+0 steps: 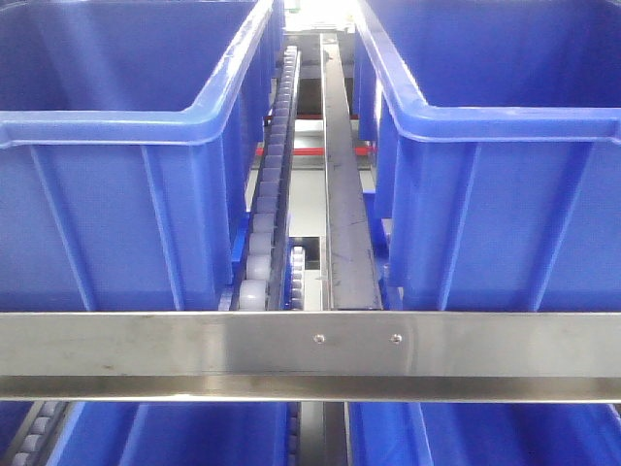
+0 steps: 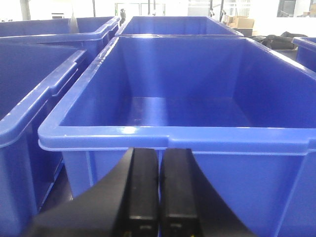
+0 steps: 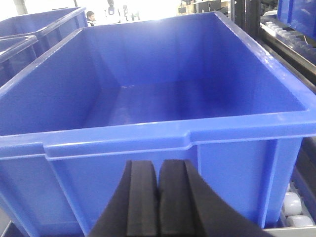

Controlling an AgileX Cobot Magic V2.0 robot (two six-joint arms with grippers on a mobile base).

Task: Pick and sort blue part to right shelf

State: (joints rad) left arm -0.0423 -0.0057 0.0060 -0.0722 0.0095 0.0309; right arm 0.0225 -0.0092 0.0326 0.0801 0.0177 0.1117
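Facing each pressed-together tool, left (image 2: 159, 197) and right (image 3: 158, 202), is a bare-floored blue bin (image 2: 173, 136) (image 3: 148, 138).

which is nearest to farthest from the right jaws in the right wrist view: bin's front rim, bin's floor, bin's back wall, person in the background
1. Front rim, just above the shut right gripper.
2. Bin floor, mid-frame.
3. Back wall, beyond the floor.
4. Person, upper left, past the bins.

Two black grippers, matte
Left gripper (image 2: 159, 197), right gripper (image 3: 158, 202): flat rectangular pads, curved flaring black finger bodies.
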